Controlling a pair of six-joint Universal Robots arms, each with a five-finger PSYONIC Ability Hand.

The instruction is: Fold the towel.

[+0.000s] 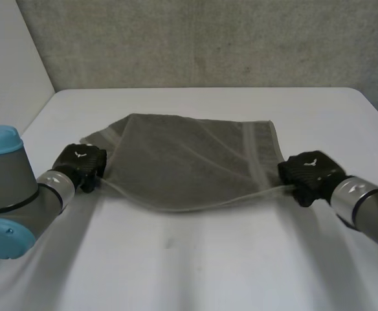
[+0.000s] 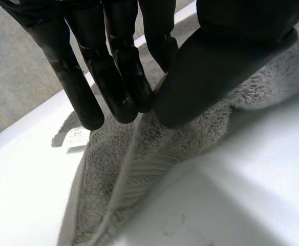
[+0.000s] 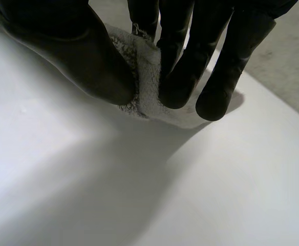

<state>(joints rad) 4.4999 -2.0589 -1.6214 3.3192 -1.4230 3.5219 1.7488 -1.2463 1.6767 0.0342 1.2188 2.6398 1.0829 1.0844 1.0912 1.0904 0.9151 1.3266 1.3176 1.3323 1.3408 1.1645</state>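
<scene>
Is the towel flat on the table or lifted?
Partly lifted: left hand and right hand each pinch a near corner of the towel; its edge sags between them.

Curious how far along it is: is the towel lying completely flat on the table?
No, the left hand and right hand each pinch a near corner of the towel, whose near edge sags raised between them.

No readable text. A white winged emblem [image 1: 80, 154], no letters, is sitting on the left hand [image 1: 79, 166] and right hand [image 1: 311, 171]. The towel [image 1: 189, 162] is carrying a white tag [image 2: 76, 137], print illegible.
</scene>
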